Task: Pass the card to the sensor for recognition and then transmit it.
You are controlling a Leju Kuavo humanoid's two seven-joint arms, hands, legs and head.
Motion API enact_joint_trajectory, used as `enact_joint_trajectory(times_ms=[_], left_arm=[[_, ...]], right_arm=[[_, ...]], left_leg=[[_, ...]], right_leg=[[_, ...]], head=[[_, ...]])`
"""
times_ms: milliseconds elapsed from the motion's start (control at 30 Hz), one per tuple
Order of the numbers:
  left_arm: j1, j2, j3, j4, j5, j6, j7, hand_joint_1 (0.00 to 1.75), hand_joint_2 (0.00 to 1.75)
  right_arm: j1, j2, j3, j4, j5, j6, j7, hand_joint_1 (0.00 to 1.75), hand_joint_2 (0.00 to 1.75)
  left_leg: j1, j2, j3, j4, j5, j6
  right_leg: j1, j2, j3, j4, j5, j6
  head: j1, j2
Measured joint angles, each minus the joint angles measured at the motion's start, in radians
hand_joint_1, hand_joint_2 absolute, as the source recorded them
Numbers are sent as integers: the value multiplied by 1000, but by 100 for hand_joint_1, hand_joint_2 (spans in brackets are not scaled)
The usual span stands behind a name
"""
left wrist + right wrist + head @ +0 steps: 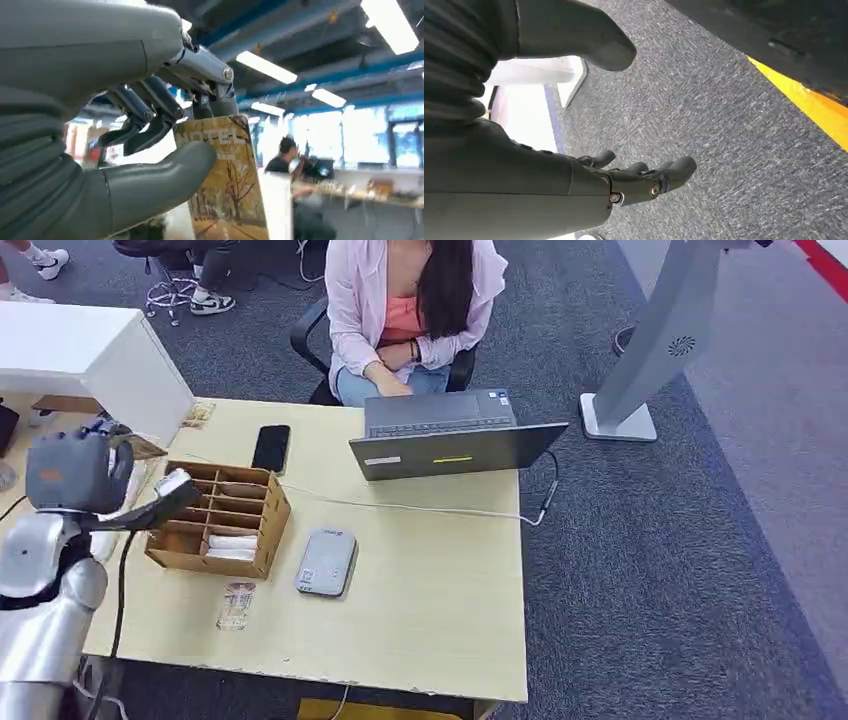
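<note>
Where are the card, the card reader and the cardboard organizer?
card [227, 185], left wrist view, on its printed tree picture.
card reader [326, 562], head view, middle of its grey top.
cardboard organizer [272, 524], head view, on its outer side wall.

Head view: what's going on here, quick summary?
The robot's left hand is raised over the left end of the table, just left of the cardboard organizer box, pinching a card printed with autumn trees between thumb and fingers. The grey card reader lies flat on the table just right of the box; the card is not yet over it. The right hand hangs over the carpet, fingers apart, holding nothing. A person sits opposite at a laptop.
</note>
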State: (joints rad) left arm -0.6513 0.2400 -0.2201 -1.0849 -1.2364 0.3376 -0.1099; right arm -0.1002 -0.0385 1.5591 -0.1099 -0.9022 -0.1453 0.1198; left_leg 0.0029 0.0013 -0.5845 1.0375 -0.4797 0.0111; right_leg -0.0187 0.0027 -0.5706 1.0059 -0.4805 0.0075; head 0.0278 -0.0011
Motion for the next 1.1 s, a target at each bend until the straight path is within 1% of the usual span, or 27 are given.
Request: enact_joint_trajectory(times_ms=[67, 133, 233, 300, 467, 733, 1100], left_arm=[[-68, 4, 0, 11, -18, -24, 9, 175, 175], [-153, 2, 0, 54, -36, -34, 31, 175, 175], [-255, -10, 0, 127, -49, -13, 38, 175, 175], [-285, -19, 0, 157, -53, 2, 39, 175, 175], [-306, -33, -1, 219, -55, 34, 39, 175, 175], [-290, -35, -1, 302, -40, 99, 37, 175, 175], [-257, -29, -1, 343, -38, 104, 37, 175, 175]], right_arm=[[-1, 0, 0, 0, -6, -2, 0, 0, 175], [-4, 0, 0, 0, -11, -5, 3, 0, 175], [-9, 0, 0, 0, -18, -5, 13, 0, 175], [-11, 0, 0, 0, -18, -5, 15, 0, 175], [-12, 0, 0, 0, -18, -4, 15, 0, 175], [-12, 0, 0, 0, -12, -3, 24, 0, 175], [-12, 0, 0, 0, 3, 2, 25, 0, 175]], left_leg=[[0, 0, -1, 0, 0, 0], [0, 0, -1, 1, 0, 0], [-1, 1, -1, 1, 0, 0], [-1, 1, -1, 1, 0, 0], [-1, 2, -1, 1, 0, 0], [-1, 2, -1, 0, 0, 0], [-1, 1, -1, 0, 0, 0]], right_leg=[[0, 0, 0, 0, 0, 0], [0, 0, -1, 0, 1, 1], [-1, 1, -1, 0, 2, 2], [-1, 1, -1, 0, 2, 2], [-1, 1, -1, 0, 2, 2], [-1, 1, -1, 0, 1, 2], [-1, 1, -1, 0, 1, 2]], head=[[1, 0], [2, 0], [2, 0], [1, 0], [2, 0], [1, 0], [1, 0]])
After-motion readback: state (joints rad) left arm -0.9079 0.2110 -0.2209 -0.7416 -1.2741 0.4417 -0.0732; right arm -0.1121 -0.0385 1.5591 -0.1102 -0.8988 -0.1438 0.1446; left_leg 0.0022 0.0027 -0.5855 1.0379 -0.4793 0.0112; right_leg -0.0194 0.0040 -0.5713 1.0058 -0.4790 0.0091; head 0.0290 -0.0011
